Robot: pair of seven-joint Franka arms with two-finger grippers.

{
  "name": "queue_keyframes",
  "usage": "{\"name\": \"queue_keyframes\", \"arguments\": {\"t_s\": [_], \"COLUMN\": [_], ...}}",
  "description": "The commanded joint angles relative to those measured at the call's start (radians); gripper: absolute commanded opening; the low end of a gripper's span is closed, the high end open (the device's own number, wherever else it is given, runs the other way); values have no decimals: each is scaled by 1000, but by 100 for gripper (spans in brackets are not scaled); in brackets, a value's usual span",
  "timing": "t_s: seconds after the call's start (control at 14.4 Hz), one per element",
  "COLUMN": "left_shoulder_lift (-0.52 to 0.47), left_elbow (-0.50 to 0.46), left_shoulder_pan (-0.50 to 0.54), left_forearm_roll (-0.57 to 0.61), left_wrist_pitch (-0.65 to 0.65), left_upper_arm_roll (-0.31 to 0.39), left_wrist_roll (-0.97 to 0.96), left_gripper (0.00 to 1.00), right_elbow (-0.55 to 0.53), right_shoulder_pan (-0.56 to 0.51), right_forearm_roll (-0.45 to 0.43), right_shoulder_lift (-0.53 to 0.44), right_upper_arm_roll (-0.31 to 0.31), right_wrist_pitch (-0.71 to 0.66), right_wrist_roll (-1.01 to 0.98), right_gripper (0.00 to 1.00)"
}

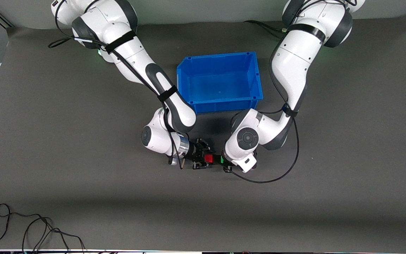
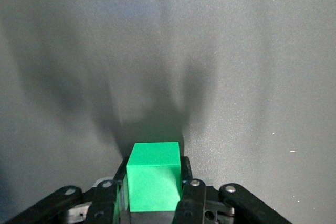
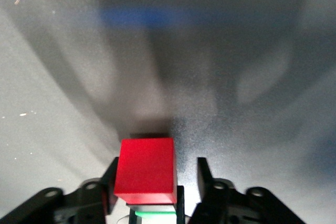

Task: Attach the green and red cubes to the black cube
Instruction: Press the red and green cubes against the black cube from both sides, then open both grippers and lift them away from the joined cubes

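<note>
The red cube, black cube and green cube sit joined in a row just above the table, between the two grippers. My left gripper is shut on the green cube, its fingers pressed against both sides. My right gripper is open around the red cube. One of its fingers lies against the cube and the other stands clear of it. Under the red cube, the right wrist view shows a thin strip of green.
An empty blue bin stands between the arms, farther from the front camera than the grippers. Loose black cables lie at the table's near edge toward the right arm's end.
</note>
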Motion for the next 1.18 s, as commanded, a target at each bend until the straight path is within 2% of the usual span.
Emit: {"name": "queue_keyframes", "arguments": {"t_s": [0.0, 0.07, 0.14, 0.49, 0.77, 0.9, 1.11], "left_shoulder_lift": [14, 11, 8, -55, -158, -227, -424], "left_elbow": [28, 28, 28, 29, 19, -21, -189], "left_shoulder_pan": [-15, -15, -15, 12, 78, 129, 265], "left_forearm_roll": [7, 11, 13, 20, 20, 48, 40], "left_wrist_pitch": [-16, -16, -17, -66, -244, -338, -359], "left_upper_arm_roll": [9, 9, 9, 18, 18, 27, 18], "left_wrist_roll": [-13, -13, -13, -7, 94, 216, 443], "left_gripper": [54, 85, 100, 100, 100, 100, 100], "right_elbow": [46, 46, 46, 37, 0, -9, -9], "right_shoulder_pan": [15, 15, 15, -19, -111, -136, -139], "right_forearm_roll": [18, 20, 18, 21, -2, -58, -131], "right_shoulder_lift": [27, 25, 23, -22, -91, -128, -168], "right_upper_arm_roll": [-10, -10, -10, -16, -37, -82, -212], "right_wrist_pitch": [19, 19, 19, -2, -178, -289, -479], "right_wrist_roll": [20, 20, 20, 11, -1, -1, -43], "right_gripper": [100, 100, 100, 100, 100, 100, 100]}}
